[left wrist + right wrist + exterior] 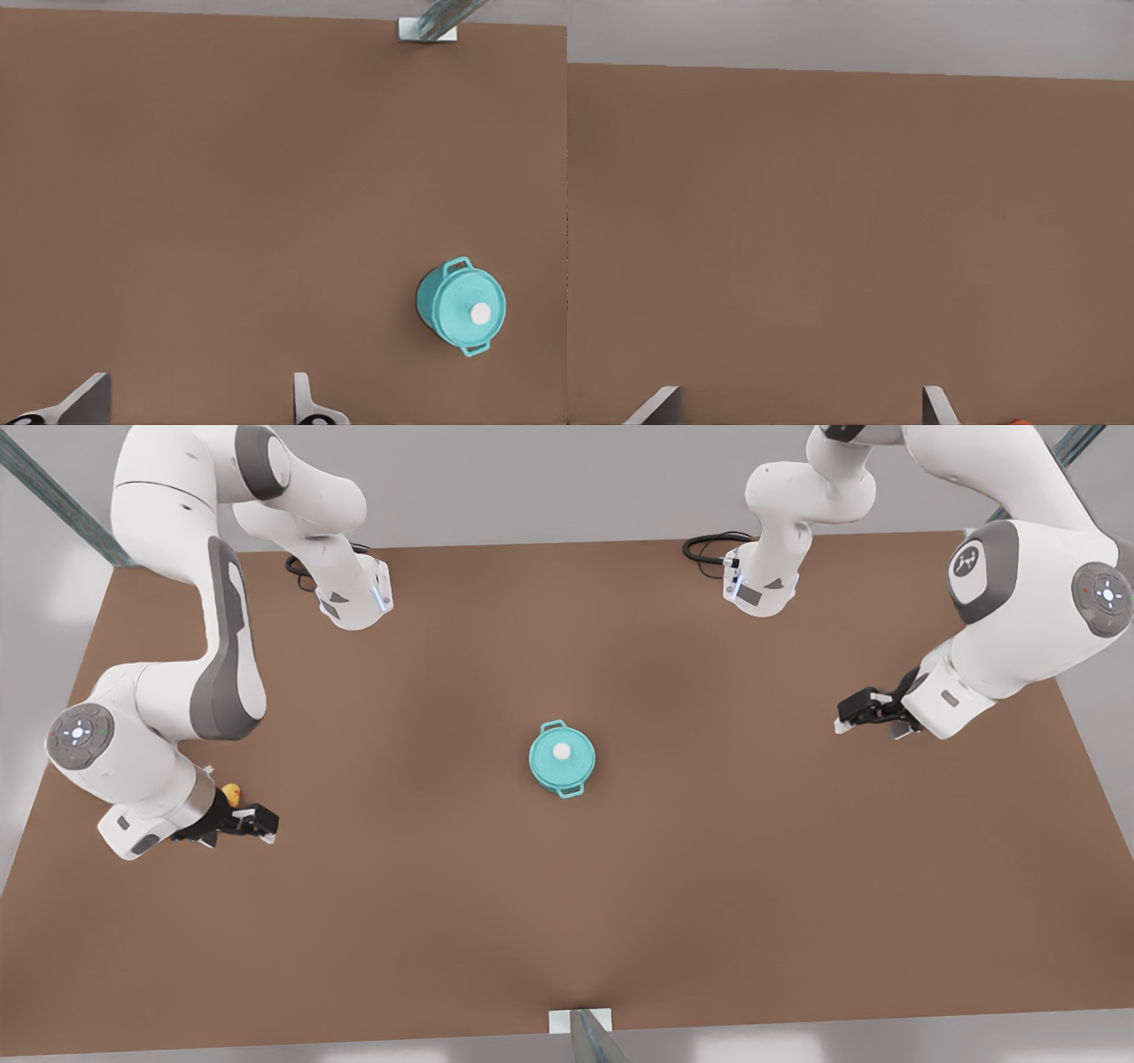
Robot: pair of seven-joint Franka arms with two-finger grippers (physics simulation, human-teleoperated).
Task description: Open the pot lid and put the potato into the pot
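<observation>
The teal pot point(556, 784) stands near the table's middle with the pot lid point(549, 759) resting on it, white knob point(562, 751) up. The left wrist view shows the pot point(427, 305) and lid point(461, 301) off to one side. The potato point(232, 794), yellow with orange patches, lies at the front view's left, just behind the right gripper point(266, 825), which is open and empty. A sliver of potato point(1019, 422) edges the right wrist view beside the right gripper point(797, 409). My left gripper point(870, 729) point(195, 407) hovers open at the front view's right, far from the pot.
The brown table point(567, 921) stretches wide around the pot. Both arm bases point(354, 598) point(757, 589) sit at the back edge with black cables point(709, 545). A white bracket point(580, 1020) with a metal strut marks the front edge.
</observation>
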